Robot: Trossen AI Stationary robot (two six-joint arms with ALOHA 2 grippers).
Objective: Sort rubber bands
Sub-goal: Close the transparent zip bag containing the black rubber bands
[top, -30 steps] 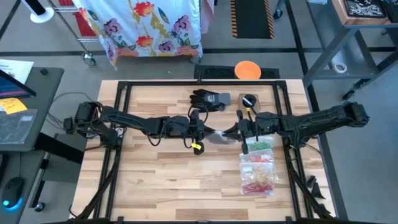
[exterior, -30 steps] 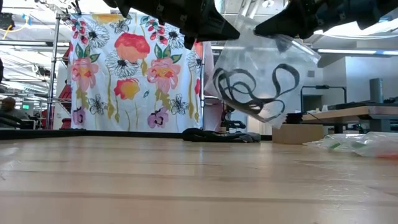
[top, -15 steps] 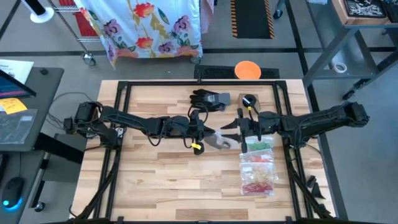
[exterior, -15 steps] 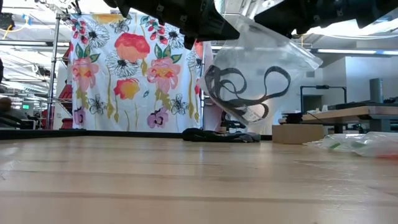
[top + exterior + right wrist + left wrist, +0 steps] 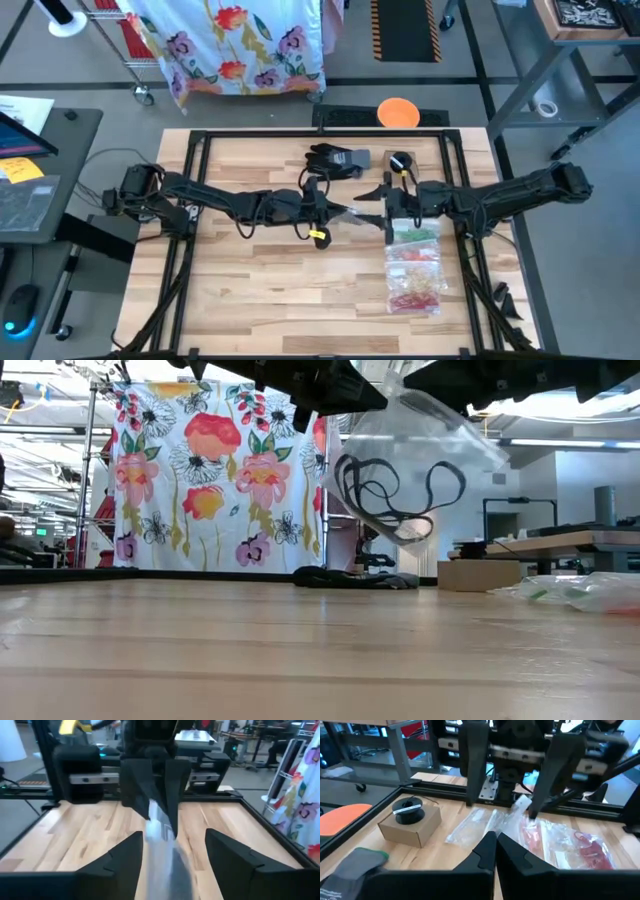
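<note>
Left claw [image 5: 330, 209] is pinched tight on the edge of a clear bag [image 5: 415, 460] holding black rubber bands [image 5: 395, 495], hanging above mid-tabletop [image 5: 260, 270]. Right claw [image 5: 377, 204] faces it just beside the bag, fingers spread wide, gripping nothing. More bagged rubber bands [image 5: 415, 278], red, yellow and green, lie near the right edge.

Both arms [image 5: 330, 380] are cut off above; the bag's [image 5: 162, 845] contents perhaps blurred.
</note>
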